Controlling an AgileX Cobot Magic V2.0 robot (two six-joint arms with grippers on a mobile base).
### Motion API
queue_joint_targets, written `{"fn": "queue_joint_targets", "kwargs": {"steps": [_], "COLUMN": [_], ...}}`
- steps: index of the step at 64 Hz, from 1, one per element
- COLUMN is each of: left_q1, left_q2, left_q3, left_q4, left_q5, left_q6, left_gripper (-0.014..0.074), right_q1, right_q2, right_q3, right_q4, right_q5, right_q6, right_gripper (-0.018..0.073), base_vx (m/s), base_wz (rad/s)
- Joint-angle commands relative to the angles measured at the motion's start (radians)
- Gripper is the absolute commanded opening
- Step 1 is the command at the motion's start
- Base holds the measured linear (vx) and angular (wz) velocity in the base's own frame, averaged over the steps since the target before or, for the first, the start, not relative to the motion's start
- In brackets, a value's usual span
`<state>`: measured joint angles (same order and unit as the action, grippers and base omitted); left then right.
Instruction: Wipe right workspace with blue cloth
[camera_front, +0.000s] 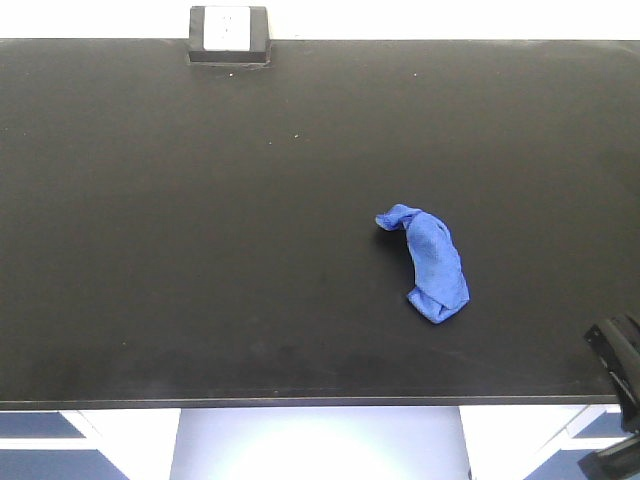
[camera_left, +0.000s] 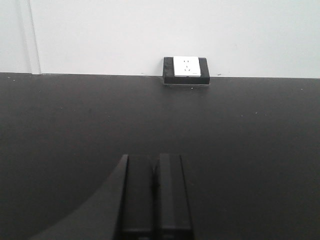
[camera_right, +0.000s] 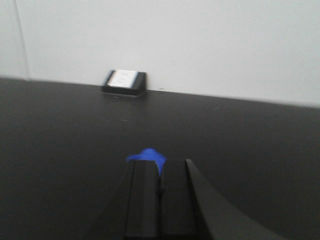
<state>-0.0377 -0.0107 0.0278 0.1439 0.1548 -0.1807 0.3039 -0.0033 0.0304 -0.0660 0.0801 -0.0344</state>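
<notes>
Cloth, blue and bunched into a curved roll, is lying loose on the right half of the black surface, with nothing touching it. Its weave is looking soft and nubbly, one end curling toward the back, the other folding over nearer the front edge.

Right gripper is hanging in front of the cloth, well apart from it, its jaws pressed together and holding nothing; in the right wrist view only a tip of blue is peeking above the closed jaws. In the front view just a dark piece of that arm is showing at the lower right corner. Left gripper is sitting over bare surface, jaws likewise closed and empty, facing a socket block at the back wall.

Such a scene is fitting either end of the job: a cloth waiting to be picked up for wiping, or one let go once the wiping is over. No streaks or marks on the surface are settling which. Any grasp on this cloth would be calling for parted jaws coming down across the thick middle of the roll, where the folds are bunching highest.
</notes>
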Motion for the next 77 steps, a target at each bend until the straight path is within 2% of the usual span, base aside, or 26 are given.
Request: {"fn": "queue_joint_targets", "kwargs": {"steps": [1, 5, 8, 14, 19, 33, 77], "left_q1": [-0.005, -0.005, -0.005, -0.005, -0.005, -0.005, -0.005], "left_q2": [-0.016, -0.016, -0.016, -0.016, -0.016, -0.016, -0.016], "left_q3": [0.03, 0.03, 0.03, 0.03, 0.03, 0.03, 0.03], "left_q4": [0.001, 0.001, 0.001, 0.001, 0.001, 0.001, 0.001], "left_q5": [-0.083, -0.083, -0.083, -0.083, -0.083, -0.083, -0.083], "left_q6": [-0.008, -0.008, -0.008, -0.008, -0.008, -0.008, -0.008], "left_gripper": [-0.0006, -0.0006, -0.0006, -0.0006, -0.0006, -0.0006, -0.0006], "right_q1": [-0.079, -0.149, -0.225, -0.329, -0.373, -0.37, -0.37], "right_q2": [0.011, 0.011, 0.011, 0.011, 0.011, 0.011, 0.011], "right_q3": [0.02, 0.02, 0.02, 0.02, 0.02, 0.02, 0.02], "right_q4": [0.019, 0.025, 0.025, 0.023, 0.023, 0.037, 0.037], "right_q5": [-0.113, -0.125, -0.126, -0.112, -0.096, -0.054, -0.047], "right_q6": [-0.156, -0.126, -0.066, 0.069, 0.115, 0.118, 0.118], "right_gripper": [-0.0005, -0.0005, -0.0005, -0.0005, -0.0005, -0.0005, -0.0005], "base_vx": [0.0, 0.0, 0.0, 0.0, 0.0, 0.0, 0.0], "base_wz": [0.0, 0.0, 0.0, 0.0, 0.0, 0.0, 0.0]}}
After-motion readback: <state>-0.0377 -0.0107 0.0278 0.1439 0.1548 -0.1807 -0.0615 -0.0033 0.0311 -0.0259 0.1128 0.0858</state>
